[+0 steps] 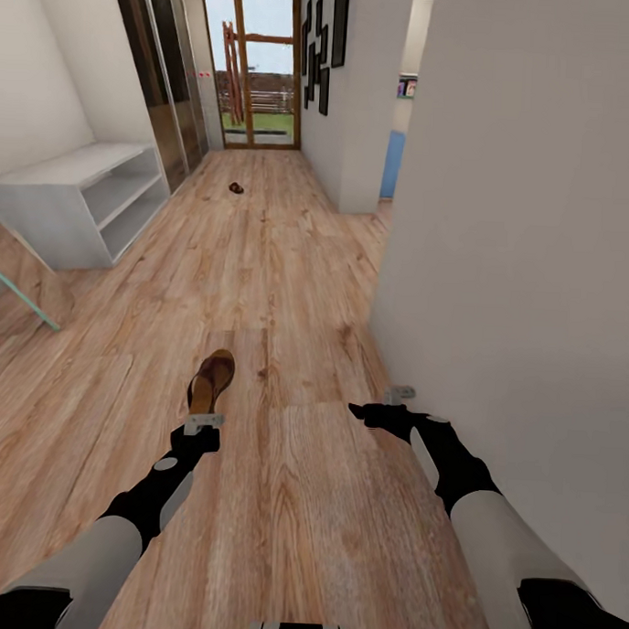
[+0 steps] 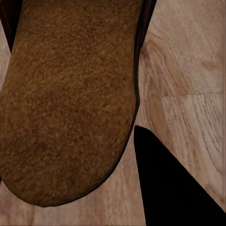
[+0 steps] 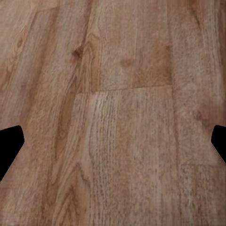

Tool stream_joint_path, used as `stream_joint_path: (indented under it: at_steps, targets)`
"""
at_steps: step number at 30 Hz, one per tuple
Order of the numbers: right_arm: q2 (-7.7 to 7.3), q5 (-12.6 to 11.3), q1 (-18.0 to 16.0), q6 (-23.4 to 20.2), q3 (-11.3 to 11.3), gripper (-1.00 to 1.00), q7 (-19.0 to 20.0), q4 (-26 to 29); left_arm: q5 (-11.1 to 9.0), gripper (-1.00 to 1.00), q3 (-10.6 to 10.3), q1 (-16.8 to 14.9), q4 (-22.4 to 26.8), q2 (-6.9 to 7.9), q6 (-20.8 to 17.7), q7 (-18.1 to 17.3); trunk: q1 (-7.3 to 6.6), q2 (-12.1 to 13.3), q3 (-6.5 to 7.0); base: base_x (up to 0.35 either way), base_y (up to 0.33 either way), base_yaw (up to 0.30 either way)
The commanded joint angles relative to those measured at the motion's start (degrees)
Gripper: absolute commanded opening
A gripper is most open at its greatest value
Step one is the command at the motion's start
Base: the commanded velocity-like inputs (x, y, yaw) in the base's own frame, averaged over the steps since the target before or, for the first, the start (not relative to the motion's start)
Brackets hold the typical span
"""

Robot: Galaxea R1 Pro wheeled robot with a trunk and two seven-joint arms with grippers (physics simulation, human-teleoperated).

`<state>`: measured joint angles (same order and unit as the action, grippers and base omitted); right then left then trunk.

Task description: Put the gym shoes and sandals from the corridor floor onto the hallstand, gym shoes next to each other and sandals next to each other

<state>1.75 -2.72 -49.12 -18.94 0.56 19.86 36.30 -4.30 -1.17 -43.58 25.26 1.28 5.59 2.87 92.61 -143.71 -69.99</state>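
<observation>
One brown sandal (image 1: pixel 211 380) with a tan footbed juts forward from my left gripper (image 1: pixel 203 423), which is shut on its heel end above the corridor floor (image 1: pixel 279 496). In the left wrist view the sandal's footbed (image 2: pixel 70 94) sits very close, with one dark finger (image 2: pixel 174 188) beside it. The second sandal (image 1: pixel 236 188) lies far down the corridor on the floor. The hallstand (image 1: pixel 82 190), a low light-grey shelf unit, stands against the left wall. My right gripper (image 1: pixel 391 400) is open over bare planks, its fingertips (image 3: pixel 9 146) spread wide apart.
A white wall (image 1: pixel 520 223) runs close along my right arm. A glass door (image 1: pixel 261 65) closes the corridor's far end, and dark sliding panels (image 1: pixel 170 70) stand beyond the hallstand. A slanted wooden piece with a teal leg (image 1: pixel 23 283) is at the near left.
</observation>
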Motion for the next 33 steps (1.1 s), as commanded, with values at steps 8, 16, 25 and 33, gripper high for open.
stream_joint_path:
  at_steps: [8, 16, 25, 33]
  targets:
    - [0.01, -0.3, 0.0, -0.4, 0.1, 1.0, 0.1, 0.0, -0.3, -1.0, 0.0, 0.0, 0.0, -0.03, 0.1, 0.1, -0.21, 0.1, 2.49, 0.0, 0.0, 0.0]
    - [0.01, -0.3, 0.0, -0.4, 0.1, 1.0, 0.1, 0.1, -0.3, -1.0, -0.1, 0.0, 0.0, -0.05, 0.1, 0.1, -0.42, 0.2, 5.02, 0.0, 0.0, 0.0]
    - [0.01, -0.3, 0.0, -0.4, 0.1, 1.0, 0.1, 0.0, -0.3, -1.0, -0.1, 0.0, 0.0, -0.12, 0.1, 0.1, -0.65, 0.3, 7.87, 0.0, 0.0, 0.0]
    - [0.01, -0.3, 0.0, -0.4, 0.1, 1.0, 0.1, 0.0, -0.3, -1.0, -0.1, 0.0, 0.0, -0.13, 0.0, 0.1, -0.86, 0.4, 10.4, 0.0, 0.0, 0.0]
